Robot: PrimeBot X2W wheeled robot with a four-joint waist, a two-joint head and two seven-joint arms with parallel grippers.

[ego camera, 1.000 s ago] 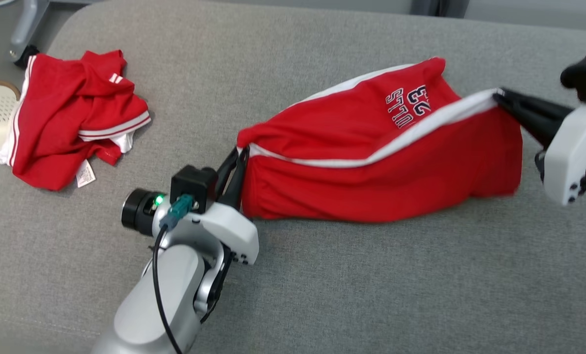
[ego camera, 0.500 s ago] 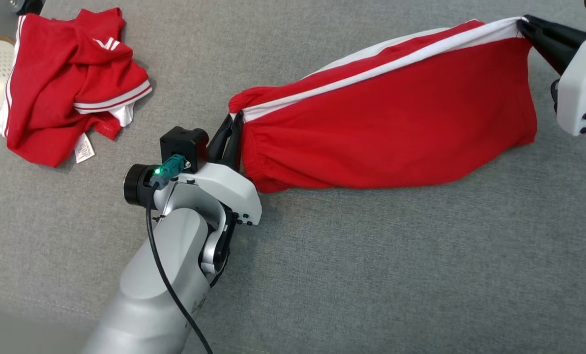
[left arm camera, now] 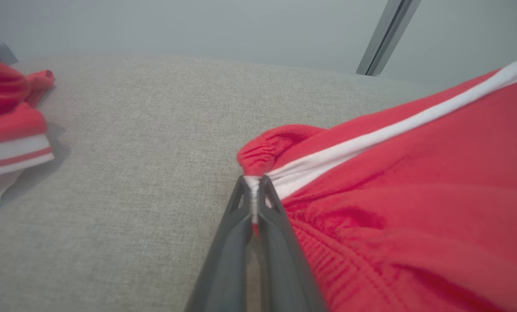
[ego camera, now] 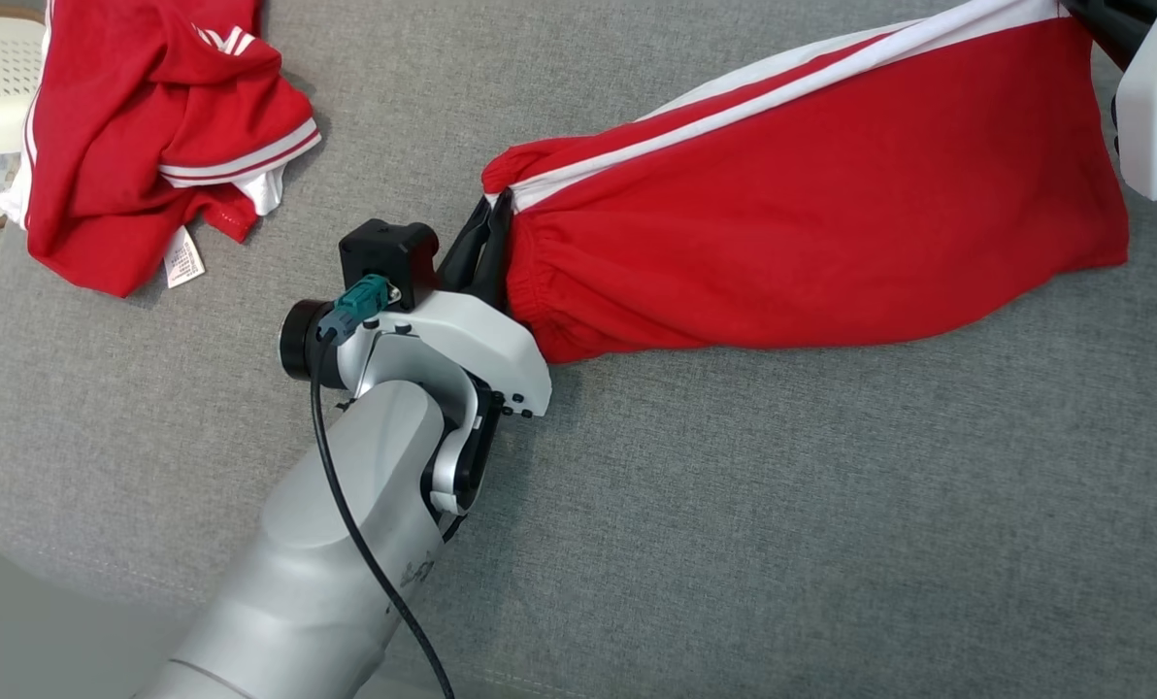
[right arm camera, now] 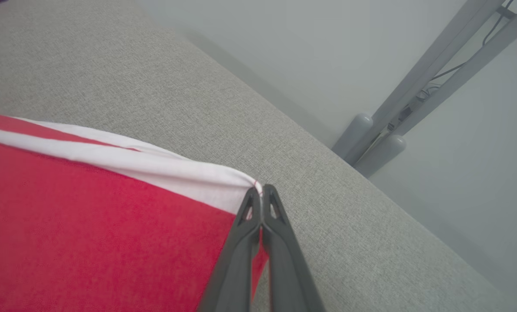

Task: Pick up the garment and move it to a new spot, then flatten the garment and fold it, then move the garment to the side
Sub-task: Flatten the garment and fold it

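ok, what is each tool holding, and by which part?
Both hold the red garment: left tool is shut on the gathered waistband end of the white side stripe, right tool on the stripe's hem end.

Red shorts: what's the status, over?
Both shut: left end effector on red shorts waistband corner, right end effector on far corner. Crumpled red garment lies apart.

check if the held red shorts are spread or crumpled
Spread: the red fabric shorts with white side stripe stretch taut between the left fingers and right fingers, each pinching an end.
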